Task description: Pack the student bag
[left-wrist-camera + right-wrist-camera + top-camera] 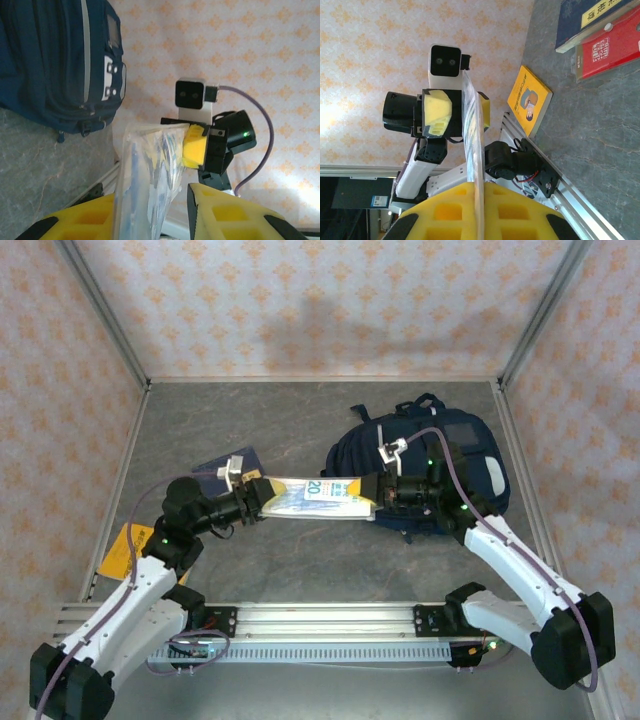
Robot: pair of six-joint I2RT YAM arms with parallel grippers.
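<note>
The student bag [440,455], a navy backpack with grey patches, lies at the back right of the table; in the left wrist view the bag [55,65] is at the upper left. A clear plastic packet [320,497] with blue and yellow print hangs in the air between the two arms. My right gripper [372,495] is shut on the packet's right end, its yellow pads pressed on the sheet [472,130]. My left gripper [262,498] straddles the left end. The packet [145,170] rests against one finger, with a gap to the other.
A yellow book [125,550] lies at the near left by the wall. A dark blue book [225,465] lies behind the left gripper, and a red folder [610,47] sits beside it. An aluminium rail [320,620] runs along the near edge.
</note>
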